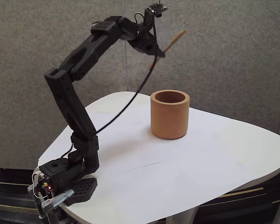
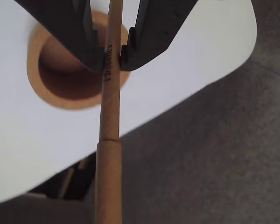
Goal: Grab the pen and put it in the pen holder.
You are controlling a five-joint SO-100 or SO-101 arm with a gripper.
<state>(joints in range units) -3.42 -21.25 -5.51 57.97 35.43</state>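
End effector (image 2: pixel 111 63) closed on pen (image 2: pixel 109 121), high above pen holder (image 1: pixel 170 114). Better to tilt pen upright, centre over opening, lower, then release.

Matte black jointed arm (image 1: pixel 70 100), black cable (image 1: pixel 126 105), black two-fingered pincer (image 2: pixel 111 63)

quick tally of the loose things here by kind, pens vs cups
pen: 1, clamped between the gripper jaws, up in the air
pen holder cup: 1, upright on the white table
total: 2
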